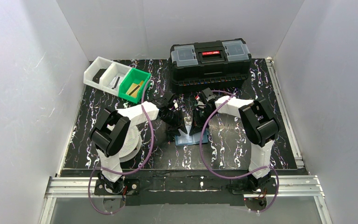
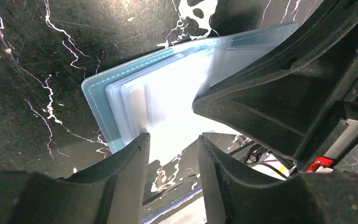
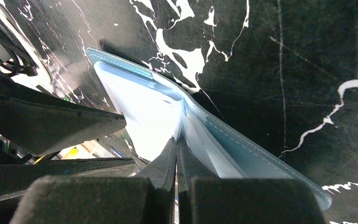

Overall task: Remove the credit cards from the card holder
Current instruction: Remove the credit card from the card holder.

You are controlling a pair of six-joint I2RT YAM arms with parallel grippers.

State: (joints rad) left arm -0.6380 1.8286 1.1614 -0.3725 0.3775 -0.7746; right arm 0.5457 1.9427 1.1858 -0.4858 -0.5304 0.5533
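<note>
Left pincer [image 2: 172, 140] fingers stand apart, their tips just over one edge of the holder [image 2: 98, 100]. The holder lies open on the black worktop [image 2: 42, 56] below both pincers, its clear sleeves [image 2: 168, 98] fanned upward. Just across those sleeves, the right pincer [image 3: 177, 147] has its fingers pressed together at the holder's inner fold. Whether a sleeve is nipped between them cannot be told. The two pincers stand close together.
</note>
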